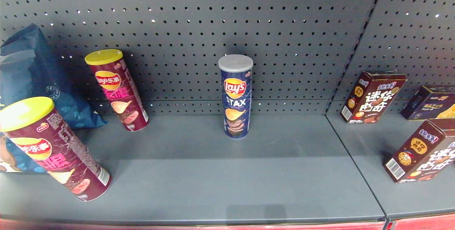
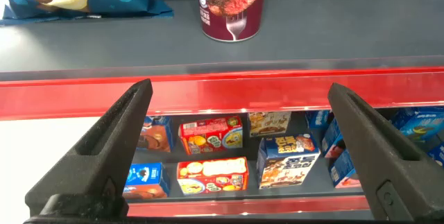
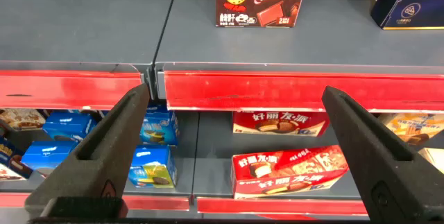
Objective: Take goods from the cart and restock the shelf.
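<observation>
Shelf (image 1: 213, 180) carries a blue can (image 1: 235, 96) at twelve o'clock; left gripper (image 2: 239, 89) and right gripper (image 3: 236, 91) stand wide and empty before it, so a return to the cart appears due.

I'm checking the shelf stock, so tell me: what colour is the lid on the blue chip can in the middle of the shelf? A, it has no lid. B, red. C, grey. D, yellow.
C: the blue chip can standing upright on the shelf has a grey lid; the yellow lids are on the back maroon can and the front maroon can to its left.
</observation>
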`<state>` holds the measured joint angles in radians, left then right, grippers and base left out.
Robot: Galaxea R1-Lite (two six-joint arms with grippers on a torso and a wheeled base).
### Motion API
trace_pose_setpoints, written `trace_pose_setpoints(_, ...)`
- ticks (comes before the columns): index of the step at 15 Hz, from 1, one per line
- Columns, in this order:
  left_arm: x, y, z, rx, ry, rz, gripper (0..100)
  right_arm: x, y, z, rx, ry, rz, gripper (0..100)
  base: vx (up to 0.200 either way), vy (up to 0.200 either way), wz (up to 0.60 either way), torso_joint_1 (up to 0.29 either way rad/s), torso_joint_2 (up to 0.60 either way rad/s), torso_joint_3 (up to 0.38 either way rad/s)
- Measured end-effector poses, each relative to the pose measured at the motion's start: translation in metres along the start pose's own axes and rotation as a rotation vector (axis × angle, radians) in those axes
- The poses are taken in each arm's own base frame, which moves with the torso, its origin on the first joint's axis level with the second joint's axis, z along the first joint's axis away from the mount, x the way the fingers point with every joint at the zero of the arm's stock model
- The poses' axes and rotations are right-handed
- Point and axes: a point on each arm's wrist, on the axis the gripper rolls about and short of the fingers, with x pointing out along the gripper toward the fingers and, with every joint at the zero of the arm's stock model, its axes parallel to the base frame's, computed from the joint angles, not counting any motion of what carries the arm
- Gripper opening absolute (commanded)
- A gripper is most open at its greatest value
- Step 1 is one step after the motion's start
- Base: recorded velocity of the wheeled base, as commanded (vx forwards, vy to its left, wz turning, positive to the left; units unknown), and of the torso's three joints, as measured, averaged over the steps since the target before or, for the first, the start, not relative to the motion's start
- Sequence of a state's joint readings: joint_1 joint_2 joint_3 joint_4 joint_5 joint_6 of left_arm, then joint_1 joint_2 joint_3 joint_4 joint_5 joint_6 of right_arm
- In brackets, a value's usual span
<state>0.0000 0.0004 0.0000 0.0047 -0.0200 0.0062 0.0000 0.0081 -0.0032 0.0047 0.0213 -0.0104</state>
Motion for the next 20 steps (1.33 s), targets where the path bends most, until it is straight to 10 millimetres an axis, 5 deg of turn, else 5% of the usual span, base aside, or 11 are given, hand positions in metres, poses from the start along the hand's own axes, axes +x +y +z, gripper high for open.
trace_pose_setpoints(12, 0.0000, 0.0000, 0.0000, 0.001, 0.000, -0.001, 100, 0.0000, 0.0000, -0.0001, -0.002, 0.000, 0.000, 100, 0.000, 0.000, 0.00, 0.000, 0.00, 0.000)
trace_pose_setpoints(20, 0.0000, 0.0000, 0.0002, 0.000, -0.001, 0.000, 100, 0.0001, -0.0001, -0.0004, -0.005, 0.001, -0.005, 100, 0.000, 0.000, 0.60, 0.002, 0.00, 0.002)
